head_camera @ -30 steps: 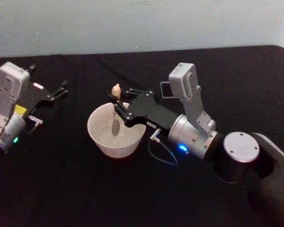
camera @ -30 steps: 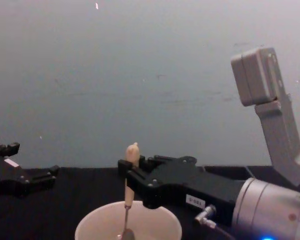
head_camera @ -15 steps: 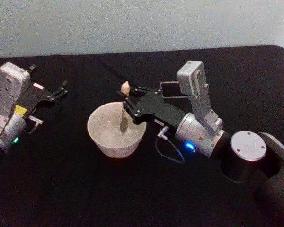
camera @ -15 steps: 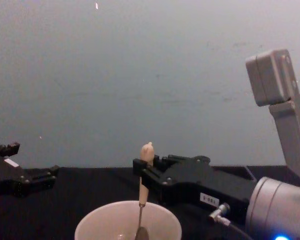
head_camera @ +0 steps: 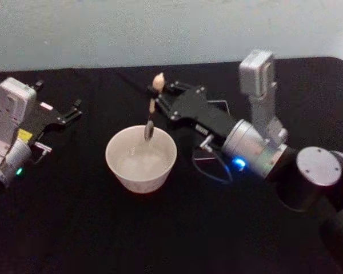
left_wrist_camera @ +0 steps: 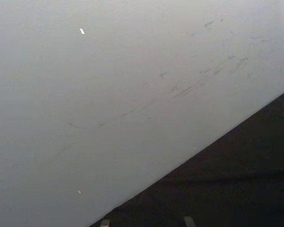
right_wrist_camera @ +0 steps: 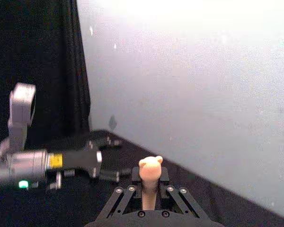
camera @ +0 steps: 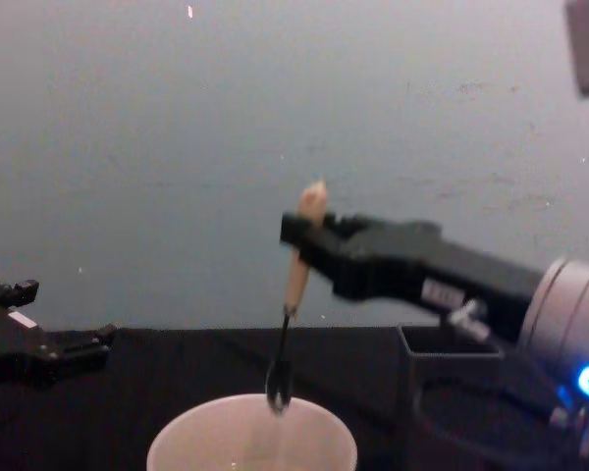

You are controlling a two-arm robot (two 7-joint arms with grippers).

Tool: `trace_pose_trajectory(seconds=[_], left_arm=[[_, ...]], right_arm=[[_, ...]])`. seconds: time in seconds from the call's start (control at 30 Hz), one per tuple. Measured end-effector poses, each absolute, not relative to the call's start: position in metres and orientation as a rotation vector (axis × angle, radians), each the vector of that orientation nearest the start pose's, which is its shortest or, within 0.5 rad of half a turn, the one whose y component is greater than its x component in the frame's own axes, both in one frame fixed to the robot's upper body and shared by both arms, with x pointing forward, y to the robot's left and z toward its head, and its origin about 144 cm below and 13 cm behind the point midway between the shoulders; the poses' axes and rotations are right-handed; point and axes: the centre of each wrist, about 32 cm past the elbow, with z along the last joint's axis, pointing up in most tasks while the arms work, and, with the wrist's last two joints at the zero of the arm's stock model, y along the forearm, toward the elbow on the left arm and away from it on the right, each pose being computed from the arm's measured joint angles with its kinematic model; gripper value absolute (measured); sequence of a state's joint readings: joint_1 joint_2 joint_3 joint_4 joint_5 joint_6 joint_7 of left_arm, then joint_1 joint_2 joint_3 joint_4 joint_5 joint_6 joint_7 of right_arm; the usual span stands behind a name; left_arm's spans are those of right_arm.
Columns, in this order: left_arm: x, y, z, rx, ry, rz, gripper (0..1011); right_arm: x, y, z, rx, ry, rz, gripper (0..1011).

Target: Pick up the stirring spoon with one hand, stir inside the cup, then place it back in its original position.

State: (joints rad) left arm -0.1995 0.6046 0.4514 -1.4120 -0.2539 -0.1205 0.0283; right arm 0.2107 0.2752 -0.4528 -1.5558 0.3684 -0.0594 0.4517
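in the head view the spoon is gripped by its handle in the right gripper above the cup; the left gripper is parked open at left. in the chest view its bowl is seen just over the rim.

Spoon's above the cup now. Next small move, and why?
Probably carry the stirring spoon sideways toward the dark grey holder right of the cup. The right pincer is shut on its beige handle and its bowl hangs above the cup rim, so it looks clear. The left pincer sits idle far left.
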Motion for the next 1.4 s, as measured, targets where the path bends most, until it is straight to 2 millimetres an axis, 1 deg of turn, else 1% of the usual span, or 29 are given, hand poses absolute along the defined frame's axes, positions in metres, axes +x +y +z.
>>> trace_pose_trajectory(seconds=[0.03, 0.07, 0.17, 0.4, 0.6, 0.83, 0.93, 1.17, 1.4], left_arm=[[0.489, 0.310, 1.140, 0.304, -0.285, 1.248, 1001], [0.489, 0.310, 1.140, 0.304, -0.285, 1.248, 1001], [0.489, 0.310, 1.140, 0.304, -0.285, 1.248, 1001], [0.489, 0.310, 1.140, 0.304, -0.285, 1.248, 1001], [0.489, 0.310, 1.140, 0.304, -0.285, 1.248, 1001], [0.489, 0.310, 1.140, 0.304, -0.285, 1.248, 1001], [0.489, 0.310, 1.140, 0.304, -0.285, 1.248, 1001], [0.489, 0.310, 1.140, 0.304, -0.285, 1.248, 1001], [0.489, 0.310, 1.140, 0.304, -0.285, 1.248, 1001]], right_arm=[[0.488, -0.174, 1.186, 0.126, -0.067, -0.690, 204], [0.488, -0.174, 1.186, 0.126, -0.067, -0.690, 204], [0.487, -0.180, 1.201, 0.164, -0.075, -0.709, 204], [0.484, -0.192, 1.222, 0.192, -0.097, -0.773, 204], [0.479, -0.206, 1.233, 0.183, -0.111, -0.840, 204], [0.468, -0.219, 1.239, 0.162, -0.126, -0.878, 204], [0.465, -0.223, 1.239, 0.143, -0.133, -0.892, 204], [0.460, -0.227, 1.235, 0.101, -0.130, -0.921, 204], [0.459, -0.226, 1.231, 0.076, -0.127, -0.940, 204]])
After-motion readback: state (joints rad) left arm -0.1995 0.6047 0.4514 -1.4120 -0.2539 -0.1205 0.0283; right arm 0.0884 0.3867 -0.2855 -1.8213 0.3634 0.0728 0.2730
